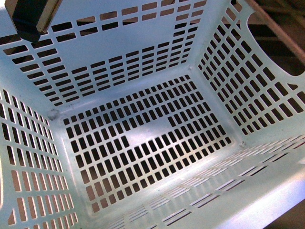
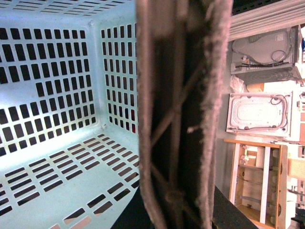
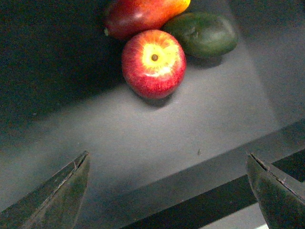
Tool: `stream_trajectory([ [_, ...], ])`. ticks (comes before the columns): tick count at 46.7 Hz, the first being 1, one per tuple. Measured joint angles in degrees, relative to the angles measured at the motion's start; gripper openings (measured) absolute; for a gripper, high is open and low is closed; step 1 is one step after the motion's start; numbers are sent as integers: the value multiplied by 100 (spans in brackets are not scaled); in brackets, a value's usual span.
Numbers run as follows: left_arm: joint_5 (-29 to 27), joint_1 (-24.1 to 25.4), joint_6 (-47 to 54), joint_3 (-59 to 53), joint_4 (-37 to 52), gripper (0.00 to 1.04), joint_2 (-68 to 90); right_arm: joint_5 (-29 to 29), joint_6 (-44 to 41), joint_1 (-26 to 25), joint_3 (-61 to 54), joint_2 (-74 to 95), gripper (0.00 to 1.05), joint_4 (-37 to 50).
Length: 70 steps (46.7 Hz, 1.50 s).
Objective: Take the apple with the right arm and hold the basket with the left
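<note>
The mint-green basket [image 1: 143,43] fills the front view, seen from above into its slotted floor; it holds nothing. Its grey-brown handle [image 2: 181,119] runs down the middle of the left wrist view, very close, with the basket wall [image 2: 47,95] beside it. My left gripper is shut on the handle; its fingers are hidden. The red apple [image 3: 153,63], yellow round its stem dimple, lies on a dark grey surface in the right wrist view. My right gripper [image 3: 169,164] is open and empty, its fingertips [image 3: 71,183] wide apart, short of the apple.
A darker red-orange elongated fruit [image 3: 138,16] and a dark green fruit [image 3: 205,33] touch the apple on its far side. A dark ledge [image 3: 200,200] runs between my right fingers. Wooden shelving [image 2: 259,181] and white equipment [image 2: 259,112] stand beyond the basket handle.
</note>
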Motion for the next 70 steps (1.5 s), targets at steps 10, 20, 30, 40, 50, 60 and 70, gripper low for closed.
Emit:
stream_trajectory([
  [10,0,0,0,0,0,7,0,-289,-166,-501,411,1167,96,343],
  [20,0,0,-2,0,0,7,0,-481,-299,-763,887,1742,96,367],
  [30,0,0,-2,0,0,7,0,-688,-354,-796,1617,2061,96,68],
  [40,0,0,-2,0,0,7,0,-887,-398,-706,2223,2282,96,-153],
  [50,0,0,-2,0,0,7,0,-929,-409,-636,2570,2505,96,-256],
  [60,0,0,-2,0,0,7,0,-933,-407,-632,2787,2881,96,-334],
  [70,0,0,-2,0,0,7,0,-964,-393,-634,2800,2905,76,-343],
])
